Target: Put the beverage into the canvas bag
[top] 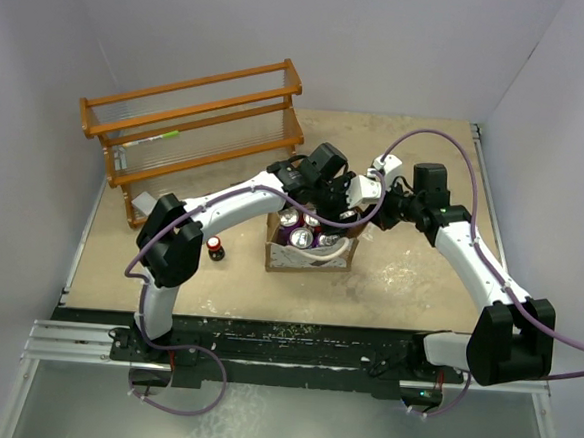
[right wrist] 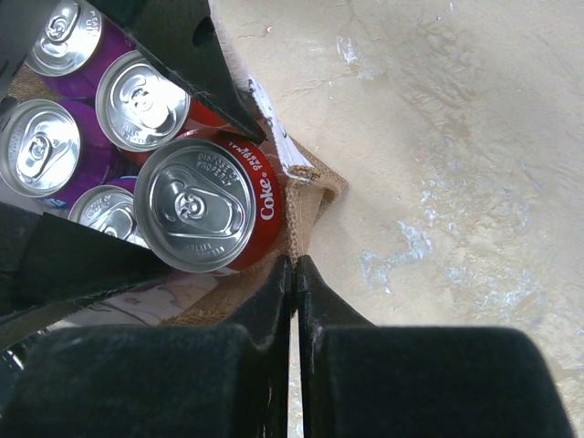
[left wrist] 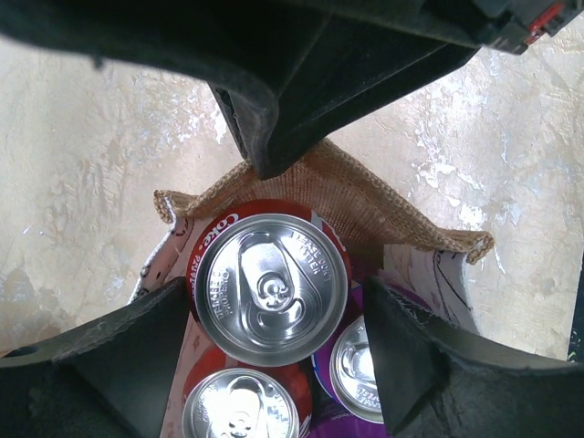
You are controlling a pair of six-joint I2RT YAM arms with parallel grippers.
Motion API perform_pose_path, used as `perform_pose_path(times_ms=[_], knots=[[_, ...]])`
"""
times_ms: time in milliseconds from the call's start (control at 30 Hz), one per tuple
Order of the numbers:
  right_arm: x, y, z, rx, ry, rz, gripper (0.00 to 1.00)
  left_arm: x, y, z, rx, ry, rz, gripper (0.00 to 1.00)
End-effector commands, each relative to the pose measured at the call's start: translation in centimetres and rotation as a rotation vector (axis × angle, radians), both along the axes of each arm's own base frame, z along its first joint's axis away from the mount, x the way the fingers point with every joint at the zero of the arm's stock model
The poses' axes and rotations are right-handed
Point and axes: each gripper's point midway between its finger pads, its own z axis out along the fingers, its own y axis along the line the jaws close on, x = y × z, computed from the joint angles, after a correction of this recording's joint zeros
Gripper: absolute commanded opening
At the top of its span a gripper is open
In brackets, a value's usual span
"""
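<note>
We see pale, bare walls (top: 384,45) closing in on three sides of a sandy-tan counter (top: 408,277), its surface mottled with whitish scuffs. At the back left stands one wooden rack (top: 193,122) with orange-brown rails. Two white arms reach in from the near edge and meet at the middle of the counter: the left arm (top: 223,202) and the right arm (top: 475,257). There sits the single canvas bag (top: 309,258), a small boxy tote with a coarse tan burlap weave at its ends, a pale printed panel on its outside front and a white rope loop at its mouth. The right tool (right wrist: 294,266) has its fingers pressed together on the burlap rim at one corner, drawing the fabric up into a peak. The left tool (left wrist: 276,306) comes down from above with a black finger against each side of the Coke can (right wrist: 196,205). This can is red with white lettering and a silver lid, its pull tab unopened. It stands in the bag's mouth just inside the pinched corner, its red side showing above the rim and its lid looming larger than the rest. From the right wrist we count five can lids in the bag: this one and four other cans (right wrist: 146,100) packed beside it, with purple showing between them. One small dark bottle (top: 215,248) with a red cap stands on the counter to the left of the bag, apart from it.
</note>
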Motion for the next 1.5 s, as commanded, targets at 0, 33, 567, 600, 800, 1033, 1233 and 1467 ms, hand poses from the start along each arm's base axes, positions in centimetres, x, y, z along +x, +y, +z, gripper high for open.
perform_pose_path(times_ms=[0, 33, 567, 600, 800, 1033, 1233, 1467], knots=[[0.9, 1.3, 4.7, 0.052, -0.171, 0.071, 0.00, 1.9, 0.1, -0.8, 0.018, -0.006, 0.096, 0.80], [0.8, 1.4, 4.7, 0.054, -0.170, 0.074, 0.00, 2.0, 0.2, -0.7, 0.016, -0.009, 0.097, 0.80], [0.8, 1.5, 4.7, 0.054, -0.169, 0.082, 0.00, 1.2, 0.1, 2.9, -0.015, -0.044, 0.027, 0.94], [0.8, 1.5, 4.7, 0.054, -0.170, 0.083, 0.00, 1.1, 0.1, 3.2, -0.021, -0.044, 0.021, 0.95], [0.8, 1.5, 4.8, 0.055, -0.173, 0.083, 0.00, 0.2, 0.1, 4.0, -0.046, -0.041, -0.022, 0.97], [0.8, 1.5, 4.8, 0.055, -0.173, 0.083, 0.00, -0.8, 0.1, 4.9, -0.073, -0.042, -0.071, 0.97], [0.8, 1.5, 4.8, 0.055, -0.175, 0.084, 0.00, -1.4, 0.6, 6.4, -0.097, -0.087, -0.100, 0.99], [0.9, 1.5, 4.8, 0.051, -0.173, 0.085, 0.00, -1.5, 1.0, 7.4, -0.102, -0.120, -0.113, 1.00]])
